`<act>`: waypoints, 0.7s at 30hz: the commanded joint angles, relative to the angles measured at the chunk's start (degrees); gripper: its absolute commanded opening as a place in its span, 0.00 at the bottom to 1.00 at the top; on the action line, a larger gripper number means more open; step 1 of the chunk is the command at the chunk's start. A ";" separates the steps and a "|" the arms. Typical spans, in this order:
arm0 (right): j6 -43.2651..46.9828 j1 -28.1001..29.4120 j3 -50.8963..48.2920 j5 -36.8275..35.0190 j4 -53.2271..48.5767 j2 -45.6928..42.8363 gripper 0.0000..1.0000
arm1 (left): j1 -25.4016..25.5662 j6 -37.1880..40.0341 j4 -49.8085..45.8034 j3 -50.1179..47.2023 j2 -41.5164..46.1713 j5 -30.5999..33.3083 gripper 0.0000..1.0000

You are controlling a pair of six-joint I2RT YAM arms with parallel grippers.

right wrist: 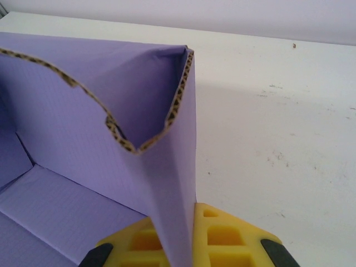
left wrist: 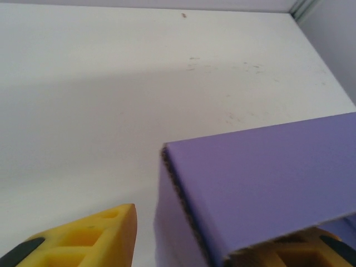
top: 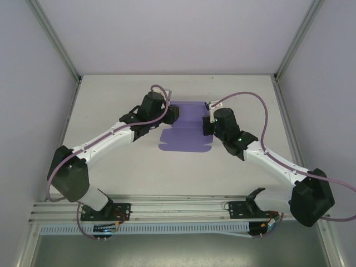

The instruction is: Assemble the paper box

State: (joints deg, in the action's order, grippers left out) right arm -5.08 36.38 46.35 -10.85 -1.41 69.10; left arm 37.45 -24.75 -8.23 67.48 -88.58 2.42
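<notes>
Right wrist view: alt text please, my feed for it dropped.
The right gripper pinches an upright wall of the purple paper box between its yellow fingers, the corrugated cut edge showing on top. The box's interior lies left, white table right.

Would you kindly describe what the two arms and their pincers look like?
The left arm and right arm have white links with bulky black joint housings, and a mauve cable loops along each. The pincer fingers are yellow moulded blocks with hollow cells and black patches.
</notes>
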 commanded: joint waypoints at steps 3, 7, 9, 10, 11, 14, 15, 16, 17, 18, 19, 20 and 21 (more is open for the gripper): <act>-1.50 -0.17 1.28 -0.41 2.86 -0.39 0.00 | -0.01 -0.98 -3.90 1.16 -2.13 4.38 0.43; -2.12 -0.33 1.73 -0.57 2.97 0.48 0.00 | -0.01 -1.42 -3.81 1.07 -3.14 2.45 0.42; -2.39 -0.39 1.99 -0.77 3.08 0.96 0.00 | -0.01 -1.76 -4.16 1.17 -3.57 2.24 0.41; -2.60 -0.43 2.10 -0.89 3.14 1.08 0.00 | -0.01 -1.87 -4.29 1.25 -3.64 2.24 0.41; -2.65 -0.43 2.27 -1.23 3.04 1.29 0.00 | -0.01 -2.21 -4.26 1.19 -3.77 2.09 0.40; -2.74 -0.58 2.78 -1.58 2.83 1.94 0.00 | -0.01 -2.36 -3.83 0.94 -3.97 1.52 0.35; -2.87 -0.62 2.92 -1.71 2.82 2.04 0.00 | -0.02 -2.67 -3.76 0.90 -4.01 1.40 0.34; -2.93 -0.65 2.88 -1.89 3.05 2.08 0.00 | -0.01 -2.91 -3.69 0.89 -4.05 1.14 0.34; -3.08 -0.70 2.90 -1.72 3.24 2.16 0.00 | -0.01 -2.99 -3.57 0.94 -4.15 0.58 0.34; -3.26 -0.85 2.98 -1.82 3.38 2.22 0.00 | -0.01 -3.31 -3.23 0.74 -4.08 0.23 0.35; -3.49 -0.81 2.96 -2.09 3.53 2.35 0.00 | -0.01 -3.52 -3.02 0.70 -4.07 -0.11 0.36; -3.49 -0.92 3.13 -2.07 3.52 2.44 0.00 | -0.01 -3.53 -3.02 0.52 -4.06 -0.58 0.38; -3.62 -0.96 3.13 -2.19 3.61 2.57 0.00 | -0.05 -3.71 -3.11 0.48 -3.98 -0.72 0.39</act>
State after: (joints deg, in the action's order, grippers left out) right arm -6.85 35.92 46.89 -11.16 -1.08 71.31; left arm 37.50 -27.27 -10.57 67.51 -92.03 3.03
